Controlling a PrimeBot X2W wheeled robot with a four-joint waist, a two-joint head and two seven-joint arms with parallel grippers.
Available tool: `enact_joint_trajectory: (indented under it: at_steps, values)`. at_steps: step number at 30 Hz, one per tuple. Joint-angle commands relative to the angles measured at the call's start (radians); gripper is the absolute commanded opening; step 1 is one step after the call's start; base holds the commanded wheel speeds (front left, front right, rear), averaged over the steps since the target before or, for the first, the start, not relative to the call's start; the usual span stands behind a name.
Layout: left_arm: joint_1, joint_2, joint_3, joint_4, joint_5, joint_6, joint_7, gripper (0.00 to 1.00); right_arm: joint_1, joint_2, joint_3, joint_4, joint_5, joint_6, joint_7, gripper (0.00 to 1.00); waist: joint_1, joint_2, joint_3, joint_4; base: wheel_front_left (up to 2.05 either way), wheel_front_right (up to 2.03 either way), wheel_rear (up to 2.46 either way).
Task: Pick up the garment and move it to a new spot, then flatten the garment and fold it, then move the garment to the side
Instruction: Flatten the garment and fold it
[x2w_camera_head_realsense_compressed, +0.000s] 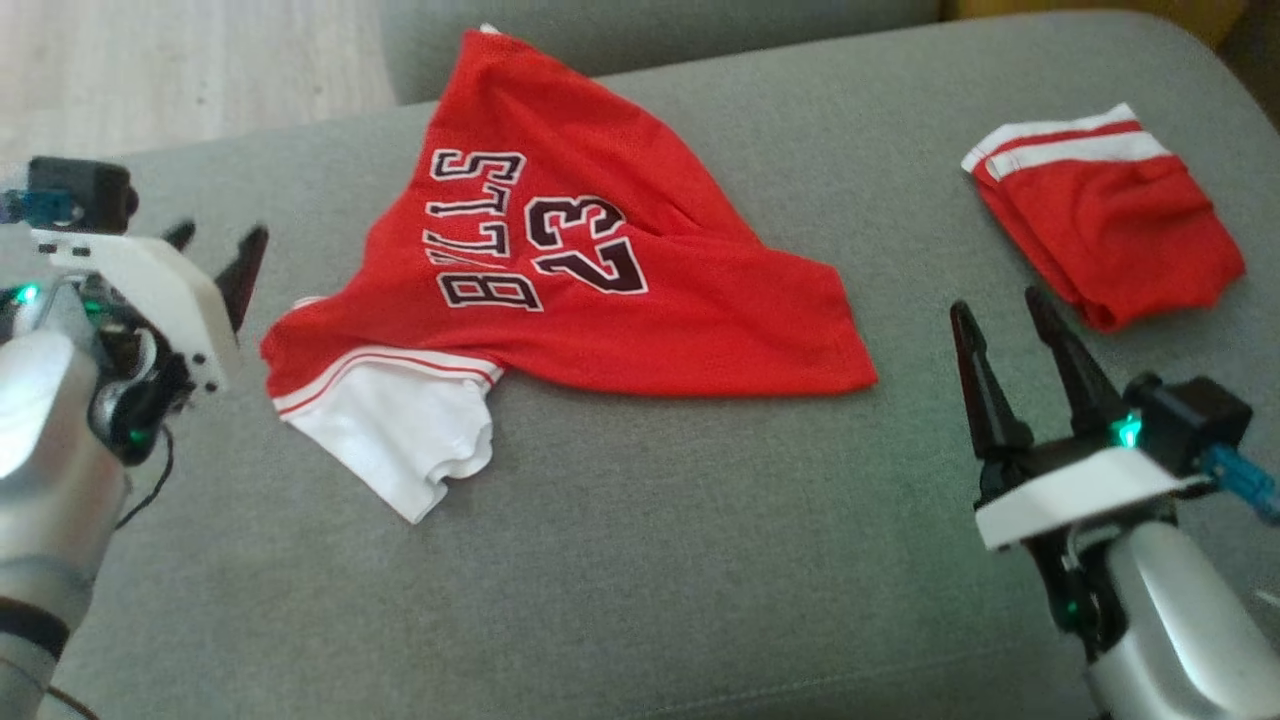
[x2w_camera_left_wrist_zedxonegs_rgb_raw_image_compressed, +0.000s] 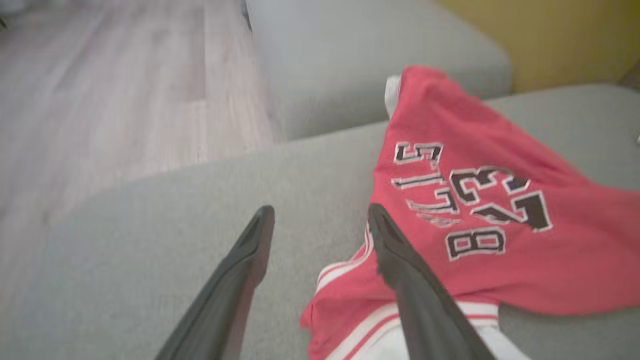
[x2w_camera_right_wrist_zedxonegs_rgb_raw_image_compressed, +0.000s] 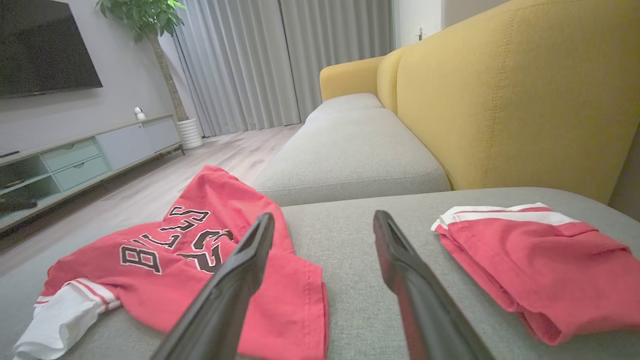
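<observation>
The garment (x2w_camera_head_realsense_compressed: 600, 270) is a red jersey with black-and-white lettering and a "23". It lies loosely spread and wrinkled on the grey sofa cushion (x2w_camera_head_realsense_compressed: 650, 560), with a white sleeve at its near left corner. My left gripper (x2w_camera_head_realsense_compressed: 218, 240) hovers just left of that corner, open and holding nothing. In the left wrist view the garment (x2w_camera_left_wrist_zedxonegs_rgb_raw_image_compressed: 475, 200) lies to the right of the open left gripper (x2w_camera_left_wrist_zedxonegs_rgb_raw_image_compressed: 320, 210), whose right finger overlaps the striped hem. My right gripper (x2w_camera_head_realsense_compressed: 998, 305) stands open at the near right, apart from the garment (x2w_camera_right_wrist_zedxonegs_rgb_raw_image_compressed: 200, 250); its own view shows the right gripper (x2w_camera_right_wrist_zedxonegs_rgb_raw_image_compressed: 322, 217) open over bare cushion.
Folded red shorts (x2w_camera_head_realsense_compressed: 1110, 235) with white stripes lie at the far right of the cushion, also seen as folded shorts (x2w_camera_right_wrist_zedxonegs_rgb_raw_image_compressed: 530, 260). A second grey cushion (x2w_camera_right_wrist_zedxonegs_rgb_raw_image_compressed: 350, 145) and a yellow backrest (x2w_camera_right_wrist_zedxonegs_rgb_raw_image_compressed: 500, 100) are beyond. Wooden floor (x2w_camera_head_realsense_compressed: 150, 70) lies past the cushion's left edge.
</observation>
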Motion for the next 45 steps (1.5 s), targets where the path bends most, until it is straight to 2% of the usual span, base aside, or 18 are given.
enact_joint_trajectory:
  at_steps: [1,5,6,10,14,17,19,21,26,31,38,41,45]
  values:
    - [-0.014,0.051,0.058,-0.063,0.017,0.03,-0.084,1.0,0.005,-0.009,0.007,-0.043,0.002,-0.001,-0.012,1.0,0.0,0.0,-0.024,0.023,0.0,0.0,0.0]
    - [0.089,0.058,0.098,-0.19,0.027,0.125,-0.252,1.0,0.032,-0.005,-0.008,-0.073,-0.004,-0.001,-0.022,1.0,0.0,0.0,-0.043,0.042,0.0,0.0,0.0]
    - [0.089,0.058,0.098,-0.19,0.027,0.125,-0.252,1.0,0.032,-0.005,-0.008,-0.073,-0.004,-0.001,-0.022,1.0,0.0,0.0,-0.043,0.042,0.0,0.0,0.0]
    - [0.224,0.081,0.119,-0.351,0.065,0.246,-0.36,1.0,0.058,0.002,-0.026,-0.093,-0.018,-0.001,-0.034,1.0,0.0,0.0,-0.049,0.057,0.0,0.0,0.0]
    - [0.383,0.08,0.176,-0.545,0.082,0.363,-0.395,1.0,0.085,0.004,-0.034,-0.104,-0.05,-0.001,-0.042,1.0,0.0,0.0,-0.054,0.071,0.0,0.0,0.0]
    - [0.496,0.061,0.225,-0.67,0.109,0.424,-0.4,1.0,0.106,0.013,-0.047,-0.112,-0.06,-0.001,-0.048,1.0,0.0,0.0,-0.055,0.079,0.0,0.0,0.0]
    - [0.567,0.03,0.265,-0.741,0.14,0.448,-0.4,1.0,0.118,0.016,-0.054,-0.116,-0.067,-0.001,-0.051,1.0,0.0,0.0,-0.055,0.082,0.0,0.0,0.0]
    - [0.633,-0.009,0.299,-0.791,0.167,0.451,-0.401,1.0,0.128,0.019,-0.06,-0.118,-0.073,-0.001,-0.053,1.0,0.0,0.0,-0.056,0.084,0.0,0.0,0.0]
    - [0.734,-0.085,0.35,-0.836,0.23,0.41,-0.401,1.0,0.142,0.022,-0.069,-0.124,-0.081,-0.001,-0.056,1.0,0.0,0.0,-0.057,0.084,0.0,0.0,0.0]
    - [0.761,-0.14,0.397,-0.829,0.28,0.36,-0.401,1.0,0.138,0.016,-0.072,-0.124,-0.087,-0.001,-0.053,1.0,0.0,0.0,-0.059,0.084,0.0,0.0,0.0]
    - [0.761,-0.181,0.443,-0.803,0.327,0.317,-0.401,1.0,0.138,0.013,-0.079,-0.116,-0.089,-0.001,-0.024,1.0,0.0,0.0,-0.058,0.083,0.0,0.0,0.0]
    - [0.753,-0.196,0.444,-0.781,0.318,0.296,-0.395,1.0,0.126,0.013,-0.083,-0.087,-0.086,-0.001,0.039,1.0,0.0,0.0,-0.043,0.086,0.0,0.0,0.0]
    - [0.7,-0.199,0.4,-0.707,0.289,0.258,-0.28,1.0,0.059,0.001,-0.043,-0.019,-0.061,-0.001,0.16,1.0,0.0,0.0,-0.011,0.097,0.0,0.0,0.0]
